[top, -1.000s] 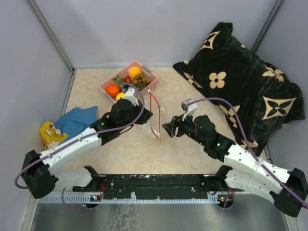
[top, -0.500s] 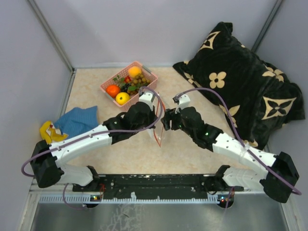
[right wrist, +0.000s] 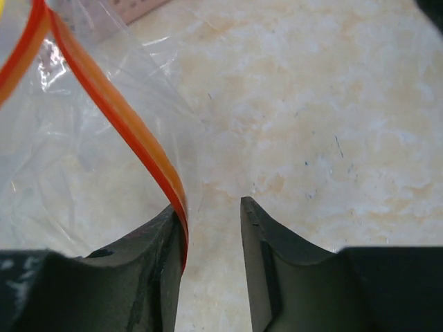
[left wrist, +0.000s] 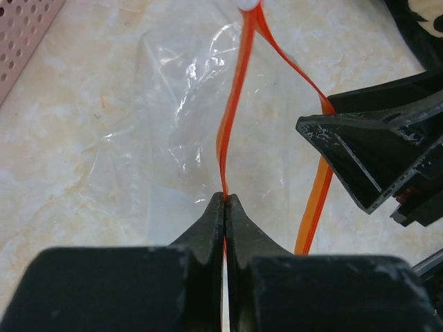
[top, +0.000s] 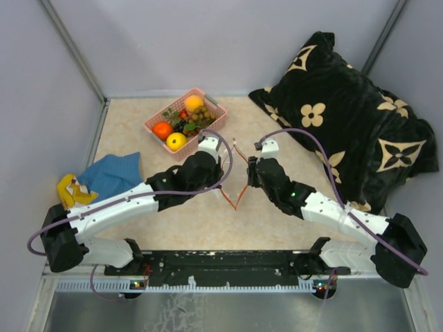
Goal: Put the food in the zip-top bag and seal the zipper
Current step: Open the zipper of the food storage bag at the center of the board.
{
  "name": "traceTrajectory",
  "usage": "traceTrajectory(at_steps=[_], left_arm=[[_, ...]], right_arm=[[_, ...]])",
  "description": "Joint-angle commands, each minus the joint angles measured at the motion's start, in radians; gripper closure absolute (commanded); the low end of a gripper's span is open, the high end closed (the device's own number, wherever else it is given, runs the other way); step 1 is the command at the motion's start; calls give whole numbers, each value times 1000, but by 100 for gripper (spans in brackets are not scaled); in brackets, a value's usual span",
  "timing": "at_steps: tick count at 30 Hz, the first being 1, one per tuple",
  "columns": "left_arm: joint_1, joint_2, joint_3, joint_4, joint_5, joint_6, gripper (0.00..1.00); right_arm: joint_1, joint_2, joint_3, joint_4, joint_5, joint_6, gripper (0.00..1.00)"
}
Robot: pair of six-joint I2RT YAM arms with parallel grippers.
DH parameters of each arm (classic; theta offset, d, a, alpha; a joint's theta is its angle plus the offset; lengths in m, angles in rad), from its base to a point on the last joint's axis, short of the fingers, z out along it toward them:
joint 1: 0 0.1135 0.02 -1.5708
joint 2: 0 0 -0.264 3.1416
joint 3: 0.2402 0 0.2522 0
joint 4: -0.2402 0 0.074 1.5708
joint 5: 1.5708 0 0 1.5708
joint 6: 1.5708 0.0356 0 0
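Pinching one side of the zipper (left wrist: 234, 83) between fully closed fingers, the left gripper (left wrist: 225, 202) is holding the zip-top bag (left wrist: 173, 117) well above the table (top: 208, 228), near the pink basket (top: 214, 102) where the food (top: 181, 124) is sitting. The right gripper (right wrist: 211, 205) is hovering with its fingers parted, the zipper's other side lying against one finger's inner face, unclamped.

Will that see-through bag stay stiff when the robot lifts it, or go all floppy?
Probably floppy: the bag is thin, wrinkled film and its zipper bends in a curve. Likely very light: it is empty, and the left hand pinches only its strip. It may be slippery, being glossy.
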State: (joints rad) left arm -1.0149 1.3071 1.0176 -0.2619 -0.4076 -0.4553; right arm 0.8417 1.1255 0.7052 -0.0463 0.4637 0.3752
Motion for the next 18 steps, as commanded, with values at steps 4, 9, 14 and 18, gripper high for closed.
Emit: traceTrajectory(at_steps=[4,9,14,18], left_arm=[[-5,-86,-49,-5,27,-20,100],[-5,-111,-86,55,68,-26,100],[-5,-106,-115,118,101,-47,100],[-5,-115,-140,172,123,-71,100]], right_arm=[[4,-48,-52,19,101,0,71],[4,-74,-80,95,-59,-40,64],[4,-78,-90,130,-144,-2,56],[4,-75,-100,140,-160,14,53]])
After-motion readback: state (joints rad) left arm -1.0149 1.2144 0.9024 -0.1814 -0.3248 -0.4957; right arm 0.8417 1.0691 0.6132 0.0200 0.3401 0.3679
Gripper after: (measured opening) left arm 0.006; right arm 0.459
